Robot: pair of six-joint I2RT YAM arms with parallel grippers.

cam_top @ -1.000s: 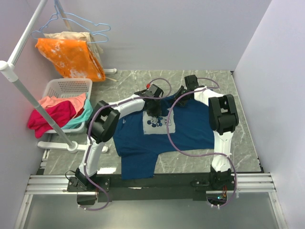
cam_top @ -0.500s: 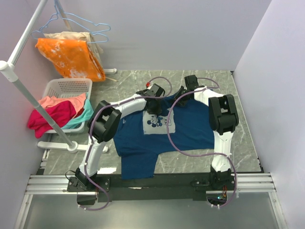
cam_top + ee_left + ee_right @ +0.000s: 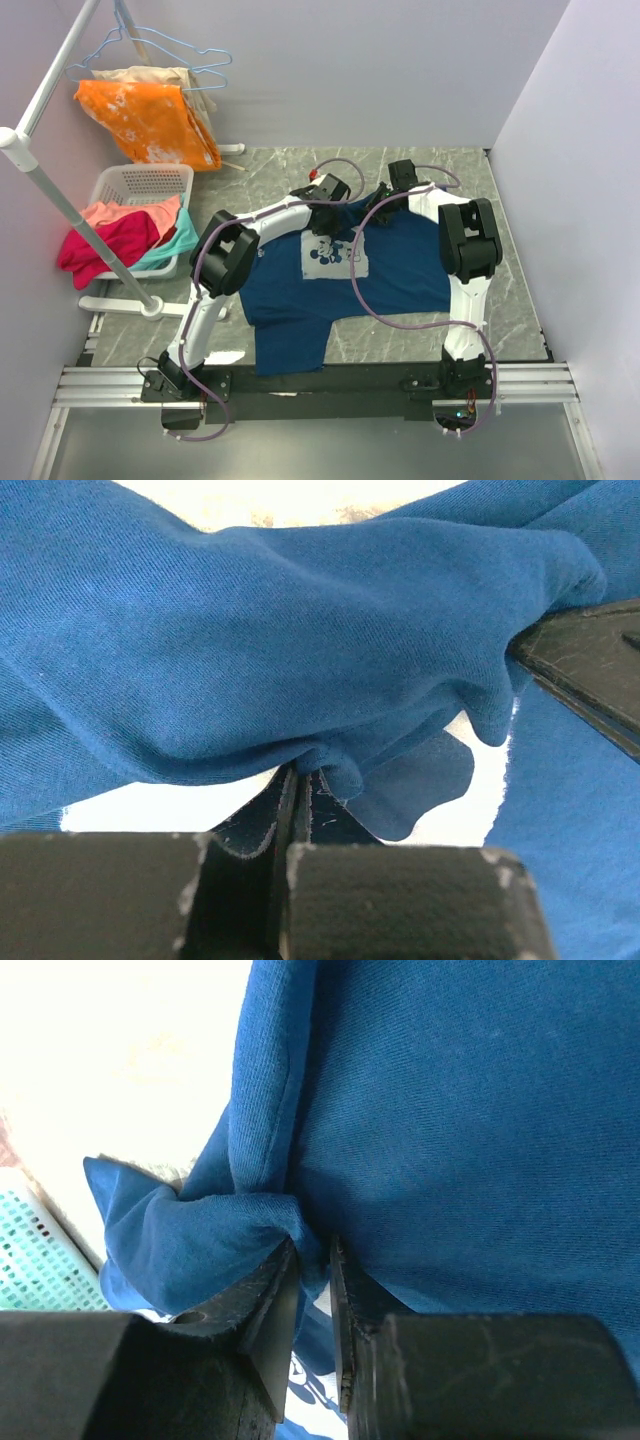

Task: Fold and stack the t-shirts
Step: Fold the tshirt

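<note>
Top external view: a navy blue t-shirt (image 3: 400, 270) lies spread on the marble desk (image 3: 510, 290), chest up, between the two arms, with its pale square print (image 3: 335, 257) left of centre. Its far edge, a side of the shirt, is bunched and raised where both hands meet it. The left hand (image 3: 322, 217) sits at the far edge just above the print; in the left wrist view its fingers (image 3: 300, 810) are pressed together on a thin fold of blue cloth that drapes over them. The right hand (image 3: 384, 203) is just beside it, to the right; in the right wrist view its jaws stand at a narrow gap with a gathered pleat of the same t-shirt (image 3: 470, 1110) pinched between them. A sleeve of the shirt reaches over the desk's near edge. Well to the left stands a white basket (image 3: 145, 173) holding pink, red and teal clothes (image 3: 110, 235). Behind it an orange garment (image 3: 150, 120) hangs from a rail with pale blue hangers (image 3: 190, 50).
</note>
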